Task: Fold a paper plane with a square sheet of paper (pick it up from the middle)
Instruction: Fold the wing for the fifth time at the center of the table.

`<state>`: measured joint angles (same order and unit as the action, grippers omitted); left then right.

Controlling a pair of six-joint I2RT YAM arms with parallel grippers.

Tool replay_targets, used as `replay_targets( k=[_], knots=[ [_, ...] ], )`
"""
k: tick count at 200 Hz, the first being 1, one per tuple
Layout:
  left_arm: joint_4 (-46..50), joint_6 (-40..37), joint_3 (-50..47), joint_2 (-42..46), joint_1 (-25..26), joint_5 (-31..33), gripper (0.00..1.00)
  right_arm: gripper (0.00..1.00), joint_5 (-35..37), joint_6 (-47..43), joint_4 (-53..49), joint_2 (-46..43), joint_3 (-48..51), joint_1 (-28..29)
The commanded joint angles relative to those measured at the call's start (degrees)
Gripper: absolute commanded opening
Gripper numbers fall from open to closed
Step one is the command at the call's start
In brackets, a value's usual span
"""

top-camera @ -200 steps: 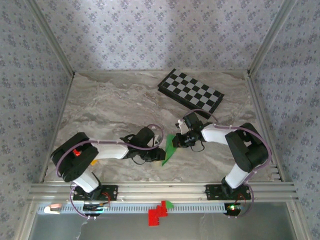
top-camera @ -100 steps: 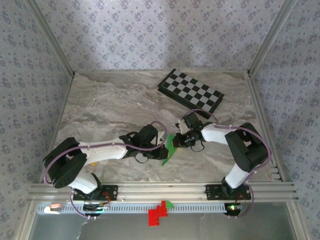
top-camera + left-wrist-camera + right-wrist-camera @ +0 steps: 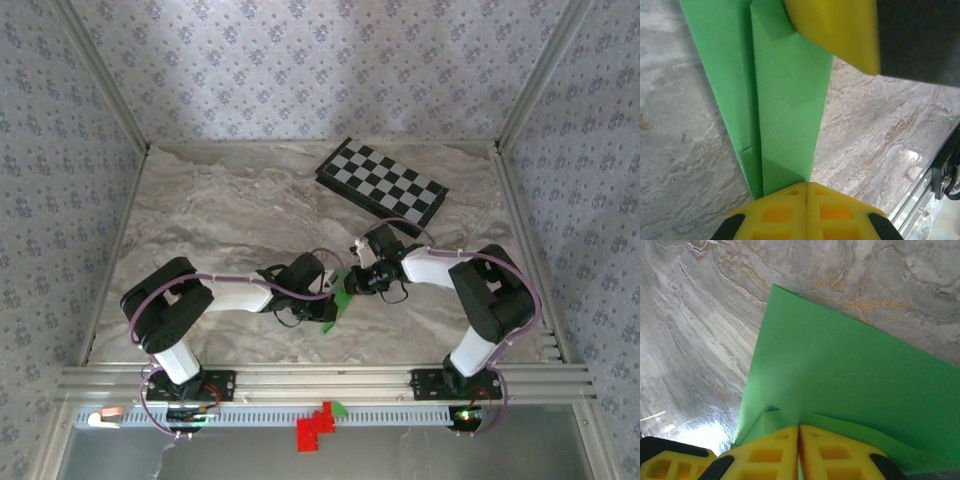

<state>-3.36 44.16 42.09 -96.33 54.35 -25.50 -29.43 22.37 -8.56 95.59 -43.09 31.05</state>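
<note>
Seemingly mid-fold, left claw (image 3: 806,184) presses on and right claw (image 3: 799,427) holds the green paper (image 3: 785,100) stretching ahead of these 2; next probably needs a pressed crease.

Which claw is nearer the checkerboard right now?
Right. The right claw grips the green paper on the checkerboard's near side; the left claw presses on it farther back toward the bases, more to the left.

paper plane (image 3: 335,312) half hidden under left gripper (image 3: 330,294) and right gripper (image 3: 351,283) (top view), cropped in wrist views
</note>
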Motion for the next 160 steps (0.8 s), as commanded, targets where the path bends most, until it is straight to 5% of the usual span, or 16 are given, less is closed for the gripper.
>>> replay_targets(
  k=[1,160],
  knots=[
    [-0.7,0.4,-2.7,-0.4,0.2,-1.6,0.05,0.12,6.0,-1.3,-5.5,4.3,2.2,0.7],
    [5.5,-0.5,-4.7,11.9,4.2,1.1,0.07,0.12,6.4,-0.8,-5.8,5.2,2.5,0.7]
  ],
)
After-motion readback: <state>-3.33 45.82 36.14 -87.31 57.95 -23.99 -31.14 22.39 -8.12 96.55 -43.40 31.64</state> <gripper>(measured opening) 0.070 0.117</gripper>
